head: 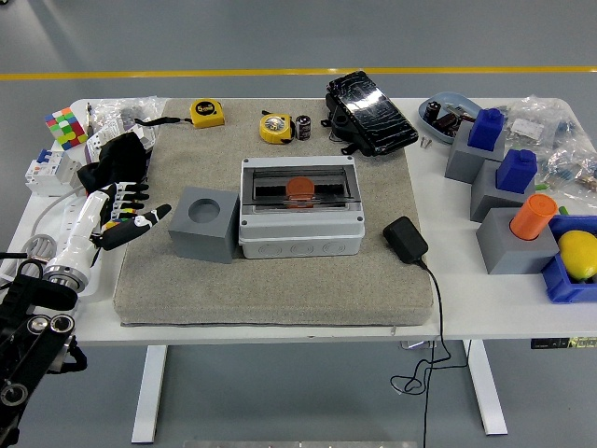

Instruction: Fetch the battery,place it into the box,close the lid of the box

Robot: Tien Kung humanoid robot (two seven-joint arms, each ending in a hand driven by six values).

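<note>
A grey box with a shut clear lid stands mid-mat; an orange-red round piece shows through the lid. A small black cylindrical battery stands upright at the mat's far edge, next to a yellow tape measure. My left hand hovers low at the mat's left edge, fingers spread and holding nothing, well left of the box and far from the battery. The right arm is out of view.
A grey cube with a round hole sits left of the box. A black charger with cable lies to its right, a black case behind. Colour cubes, a black glove and blue and grey blocks crowd the sides.
</note>
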